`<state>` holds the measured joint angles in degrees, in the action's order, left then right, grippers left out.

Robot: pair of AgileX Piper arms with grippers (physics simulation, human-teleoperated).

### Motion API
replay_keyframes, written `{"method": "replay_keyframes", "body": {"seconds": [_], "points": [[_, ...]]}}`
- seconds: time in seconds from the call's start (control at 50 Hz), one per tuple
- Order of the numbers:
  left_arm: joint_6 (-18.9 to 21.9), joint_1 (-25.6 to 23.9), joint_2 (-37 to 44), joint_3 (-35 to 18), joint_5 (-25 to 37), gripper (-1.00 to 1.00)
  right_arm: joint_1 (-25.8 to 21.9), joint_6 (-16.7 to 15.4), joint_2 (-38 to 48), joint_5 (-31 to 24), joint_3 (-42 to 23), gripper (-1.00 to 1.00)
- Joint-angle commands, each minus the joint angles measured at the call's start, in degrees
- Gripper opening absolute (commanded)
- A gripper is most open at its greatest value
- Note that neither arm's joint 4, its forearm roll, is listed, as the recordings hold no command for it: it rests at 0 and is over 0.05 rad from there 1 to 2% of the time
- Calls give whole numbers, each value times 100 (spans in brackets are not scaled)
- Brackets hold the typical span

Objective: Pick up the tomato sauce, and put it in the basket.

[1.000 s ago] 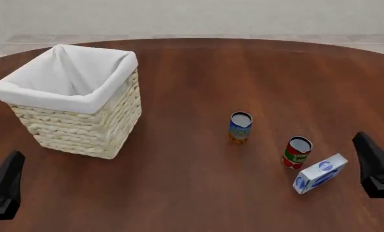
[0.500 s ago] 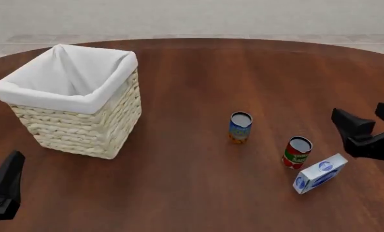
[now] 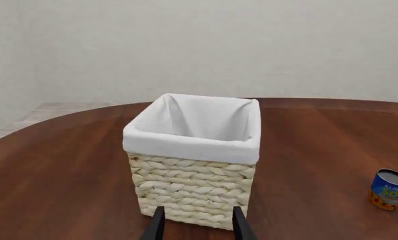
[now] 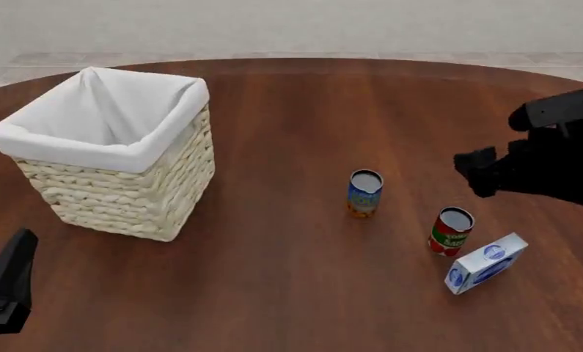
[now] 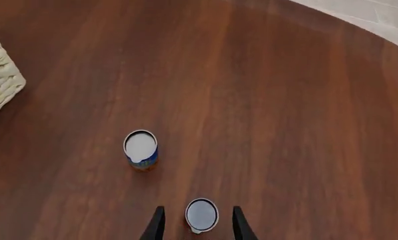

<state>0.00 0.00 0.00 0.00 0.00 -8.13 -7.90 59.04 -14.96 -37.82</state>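
Nearest the table's [image 4: 301, 293] near edge, right of centre, the white-and-blue box [image 4: 486, 263] lies just beside the upright tomato sauce [image 4: 452, 231]. The right wrist view alone shows the right gripper [image 5: 195, 225] spread, fingers flanking that can (height above it unclear). Beyond stands the blue-and-orange can [image 4: 364, 193]; the basket [image 4: 135, 205] stands toward the left edge, with the left gripper [image 3: 194, 225] open before it.

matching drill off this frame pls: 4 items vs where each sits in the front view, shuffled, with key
Items:
1. tomato sauce
2. basket
3. blue-and-orange can
4. white-and-blue box

Places:
A. far left of the table
B. lying nearest the front edge, right side
C. upright near the middle, alone
D. upright just beside the box, below the right gripper

Pairs: 1-D, 2-A, 3-C, 4-B
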Motion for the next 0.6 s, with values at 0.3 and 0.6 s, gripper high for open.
{"method": "replay_keyframes", "body": {"seconds": [0.3,0.6], "points": [[0,0,0,0,0,100,-336,-405,949,-978,-555,100],[0,0,0,0,0,100,-197,-838,1145,-1187,-529,100]]}}
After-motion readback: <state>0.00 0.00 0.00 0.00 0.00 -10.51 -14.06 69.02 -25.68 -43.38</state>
